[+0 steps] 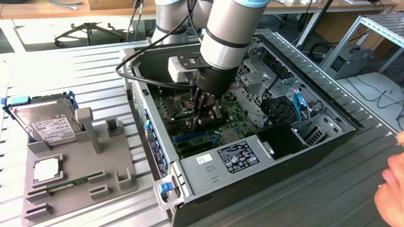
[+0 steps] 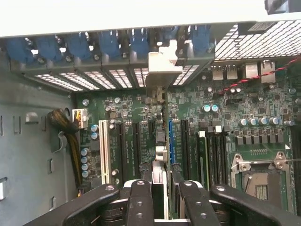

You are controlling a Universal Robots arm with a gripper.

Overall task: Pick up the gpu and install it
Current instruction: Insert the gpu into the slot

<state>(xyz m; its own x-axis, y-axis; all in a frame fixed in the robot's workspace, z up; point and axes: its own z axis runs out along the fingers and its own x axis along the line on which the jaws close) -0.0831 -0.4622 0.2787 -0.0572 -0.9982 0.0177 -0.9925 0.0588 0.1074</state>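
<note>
A grey ribbed metal tabletop point(image 1: 75, 66) carries an open black and silver desktop computer case point(image 1: 265, 156) lying on its side, its green motherboard point(image 1: 237, 120) facing up. The silver robot arm point(image 1: 230, 28) reaches down into the case, and its black jaws point(image 1: 207, 111) pinch the gpu point(image 1: 211, 118), a thin flat card held on edge just above the motherboard near the middle of the case. Around it inside the case are a blue cable point(image 1: 299, 105), black cable bundles and a labelled silver power supply point(image 1: 243, 156) along the near wall. On the exterior view's left, beside the case, a grey plastic holder tray point(image 1: 79, 182) holds a silver hard drive with a white label point(image 1: 44, 123) leaning upright in a blue frame, a small square silver chip point(image 1: 45, 169) and a narrow green memory stick point(image 1: 66, 185) lying flat. A person's hand point(image 1: 391, 189) shows at the exterior view's right edge, well apart from the case. The wrist view looks along the card: the jaws point(image 2: 160, 202) clamp the gpu point(image 2: 159, 176) from both sides, its silver end bracket point(image 2: 162, 70) standing against the row of perforated rear slot covers point(image 2: 94, 77) with blue latches point(image 2: 75, 47) above. Below lie black expansion slots, a white slot point(image 2: 105, 150), a blue slot point(image 2: 171, 141) and the empty processor socket point(image 2: 261, 181).
</note>
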